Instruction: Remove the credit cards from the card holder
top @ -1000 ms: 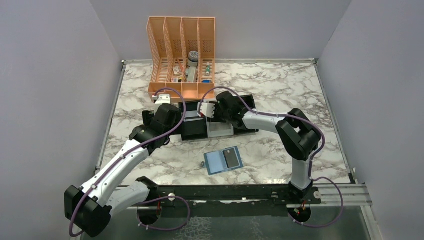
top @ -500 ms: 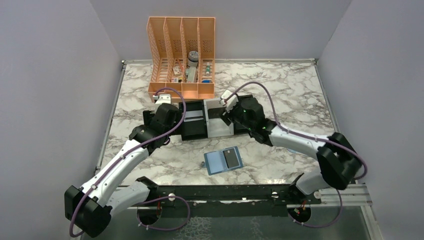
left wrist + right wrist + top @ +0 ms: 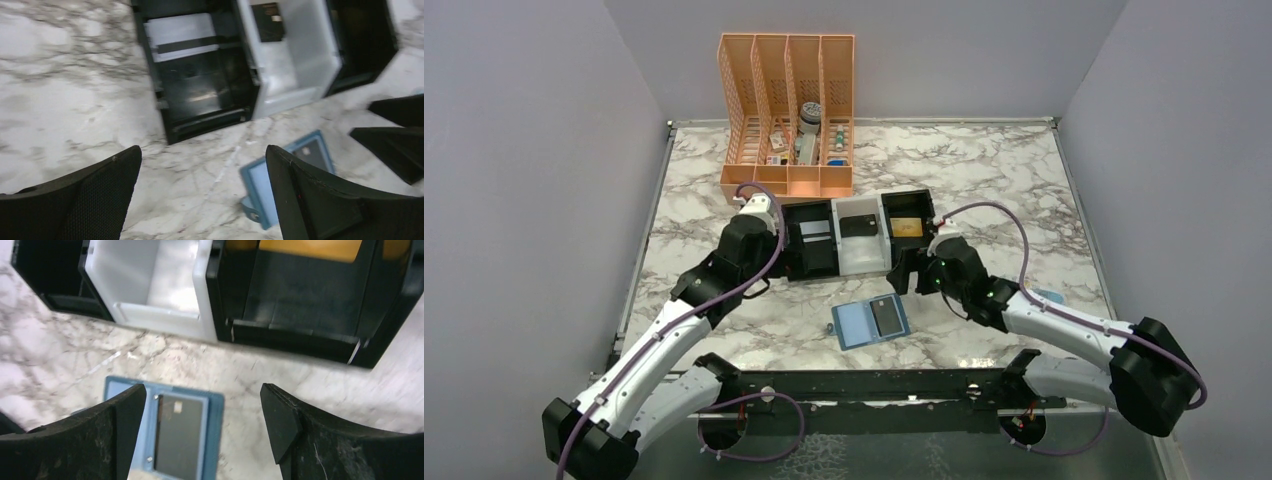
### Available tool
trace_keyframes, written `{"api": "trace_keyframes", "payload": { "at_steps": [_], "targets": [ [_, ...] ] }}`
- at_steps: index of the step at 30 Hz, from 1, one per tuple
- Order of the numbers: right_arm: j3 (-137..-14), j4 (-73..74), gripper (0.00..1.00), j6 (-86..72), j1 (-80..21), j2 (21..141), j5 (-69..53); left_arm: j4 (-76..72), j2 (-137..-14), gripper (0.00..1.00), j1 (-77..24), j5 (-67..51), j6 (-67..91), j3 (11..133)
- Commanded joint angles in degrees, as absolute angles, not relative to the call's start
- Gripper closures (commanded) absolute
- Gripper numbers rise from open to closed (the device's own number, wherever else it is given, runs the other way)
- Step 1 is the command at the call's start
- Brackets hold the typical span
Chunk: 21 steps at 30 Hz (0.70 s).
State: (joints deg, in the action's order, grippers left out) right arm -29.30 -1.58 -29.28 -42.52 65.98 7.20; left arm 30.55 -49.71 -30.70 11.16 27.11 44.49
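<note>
- Card holder (image 3: 856, 326): we see the light-blue bifold lying open and flat on the marble table (image 3: 984, 170), near its front edge, just in front of the tray and apart from it.
- Black card (image 3: 886, 316): it sits in the holder's right panel, and the left panel shows only blue.
- Tray (image 3: 864, 262): it has three compartments side by side, black, white and black. The left one holds a white card with a dark stripe (image 3: 182, 37), the white middle one a second black card (image 3: 857, 227), and the right one a yellow card (image 3: 907, 227).
- Left tool (image 3: 202, 150): we find its jaws spread wide with nothing between them. It hangs above the table in front of the tray's left compartment, with the card holder (image 3: 257, 182) low and to its right.
- Right tool (image 3: 201, 390): its jaws also stand wide apart and grip nothing. It hovers over the card holder (image 3: 165, 387), the black card (image 3: 179, 432) showing between its fingers and the tray's front wall (image 3: 295, 337) beyond.
- Orange file rack (image 3: 789, 110): it stands behind the tray at the far side of the table, and small items lie in its slots.
</note>
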Motion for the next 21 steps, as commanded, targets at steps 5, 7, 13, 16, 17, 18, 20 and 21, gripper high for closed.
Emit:
{"api": "trace_keyframes", "payload": {
  "at_steps": [5, 7, 13, 16, 17, 18, 20, 21],
  "targets": [
    [-23.70, -0.33, 0.28, -41.84, -42.53, 61.22, -5.63, 3.89, -56.33, 0.18, -31.94, -24.55, 45.49, 34.97],
    [-23.65, 0.39, 0.38, -42.92, -42.54, 62.30, -7.17, 3.05, -59.57, 0.20, -36.57, -21.74, 45.79, 35.59],
    [-24.09, 1.13, 0.72, -42.53, -42.47, 65.72, -9.17, 2.98, -68.20, 0.31, -47.90, -11.84, 48.69, 38.04],
    [-24.70, 1.40, 0.79, -42.11, -42.54, 67.15, -10.06, 2.57, -72.13, 0.39, -50.40, -9.01, 51.63, 38.17],
    [-24.97, 1.67, 0.82, -42.02, -42.53, 67.67, -10.26, 2.09, -73.20, 0.41, -51.14, -7.98, 52.66, 38.00],
    [-25.16, 1.98, 0.83, -41.97, -42.54, 68.12, -10.28, 1.74, -74.20, 0.42, -51.81, -7.36, 53.58, 37.79],
    [-25.42, 2.52, 0.83, -41.61, -42.50, 69.09, -10.54, 1.35, -76.51, 0.45, -52.28, -6.85, 54.71, 37.48],
    [-25.46, 2.59, 0.83, -41.38, -42.53, 69.41, -10.81, 1.10, -77.17, 0.46, -52.49, -6.66, 55.13, 37.34]
  ]
}}
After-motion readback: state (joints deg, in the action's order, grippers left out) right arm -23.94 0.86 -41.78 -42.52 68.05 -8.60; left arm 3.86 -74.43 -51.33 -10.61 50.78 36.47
